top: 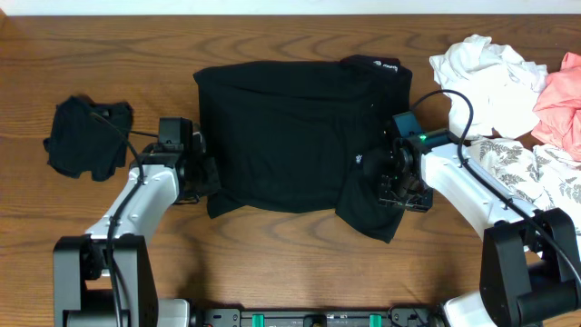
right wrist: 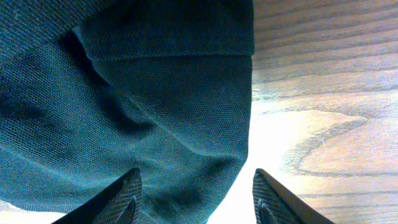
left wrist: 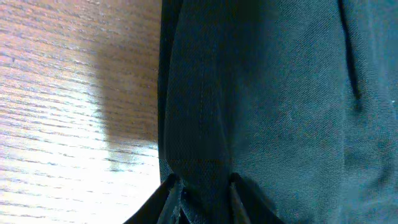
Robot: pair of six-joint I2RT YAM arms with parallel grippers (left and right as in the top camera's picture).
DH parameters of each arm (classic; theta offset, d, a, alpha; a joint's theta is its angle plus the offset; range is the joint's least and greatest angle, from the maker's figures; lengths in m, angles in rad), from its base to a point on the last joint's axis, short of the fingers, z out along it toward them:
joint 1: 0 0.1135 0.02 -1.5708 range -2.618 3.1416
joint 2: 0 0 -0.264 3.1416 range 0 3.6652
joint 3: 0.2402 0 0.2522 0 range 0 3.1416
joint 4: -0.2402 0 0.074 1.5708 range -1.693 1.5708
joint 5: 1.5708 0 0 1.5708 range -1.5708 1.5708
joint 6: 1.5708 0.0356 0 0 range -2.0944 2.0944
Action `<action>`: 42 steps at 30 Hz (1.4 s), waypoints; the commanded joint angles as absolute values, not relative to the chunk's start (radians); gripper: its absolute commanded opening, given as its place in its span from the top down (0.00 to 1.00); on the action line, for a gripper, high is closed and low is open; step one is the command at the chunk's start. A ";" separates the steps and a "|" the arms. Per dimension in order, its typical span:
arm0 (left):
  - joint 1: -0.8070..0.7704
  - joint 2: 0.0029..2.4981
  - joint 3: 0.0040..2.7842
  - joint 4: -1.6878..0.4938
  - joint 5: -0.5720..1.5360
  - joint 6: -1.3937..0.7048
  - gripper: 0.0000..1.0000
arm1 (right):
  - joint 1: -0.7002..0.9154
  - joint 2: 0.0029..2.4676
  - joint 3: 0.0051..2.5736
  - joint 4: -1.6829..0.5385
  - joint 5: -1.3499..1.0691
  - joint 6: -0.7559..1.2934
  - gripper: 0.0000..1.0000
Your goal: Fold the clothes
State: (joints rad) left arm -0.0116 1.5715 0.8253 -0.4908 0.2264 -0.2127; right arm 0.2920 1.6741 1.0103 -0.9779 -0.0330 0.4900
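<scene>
The clothes I am working on are a large black shirt (top: 290, 136) spread across the middle of the table, its collar and small white tag at the far right corner. My left gripper (top: 205, 173) sits at the shirt's left edge. In the left wrist view it (left wrist: 202, 182) is closing on a raised fold of the black shirt (left wrist: 280, 93). My right gripper (top: 398, 189) hovers over the shirt's sleeve at the near right. In the right wrist view it (right wrist: 196, 186) stands open, with the black fabric (right wrist: 155, 93) lying loose between the fingers and bare wood to the right.
A small crumpled black garment (top: 86, 136) lies at the far left. At the right edge are piled a white garment (top: 481, 77), a pink one (top: 563, 100) and a leaf-print one (top: 526, 168). The wooden table (top: 272, 263) shows in front of the shirt.
</scene>
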 commanded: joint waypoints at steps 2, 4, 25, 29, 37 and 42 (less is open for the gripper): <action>-0.012 1.556 0.833 -0.492 0.228 -0.216 0.73 | 0.304 1.668 1.006 -0.976 -0.023 0.500 0.44; -0.012 1.556 0.833 -0.492 0.228 -0.216 0.73 | 0.304 1.668 1.006 -0.976 -0.023 0.500 0.44; -0.012 1.556 0.833 -0.741 0.374 -0.245 0.94 | 0.222 1.668 1.006 -0.983 -0.018 0.500 0.72; -0.012 1.556 0.833 -0.740 0.374 -0.245 0.94 | 0.222 1.668 1.006 -0.983 -0.006 0.500 0.70; -0.012 1.556 0.833 -0.736 0.373 -0.245 0.94 | 0.235 1.668 0.989 -0.988 -0.012 0.501 0.63; -0.012 1.556 0.833 -0.732 0.373 -0.245 0.94 | 0.245 1.668 0.928 -0.944 -0.021 0.501 0.62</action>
State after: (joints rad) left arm -0.0116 1.5703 0.8253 -0.7307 0.3641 -0.2394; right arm 0.2314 1.6741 0.9634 -0.9585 -0.0231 0.4938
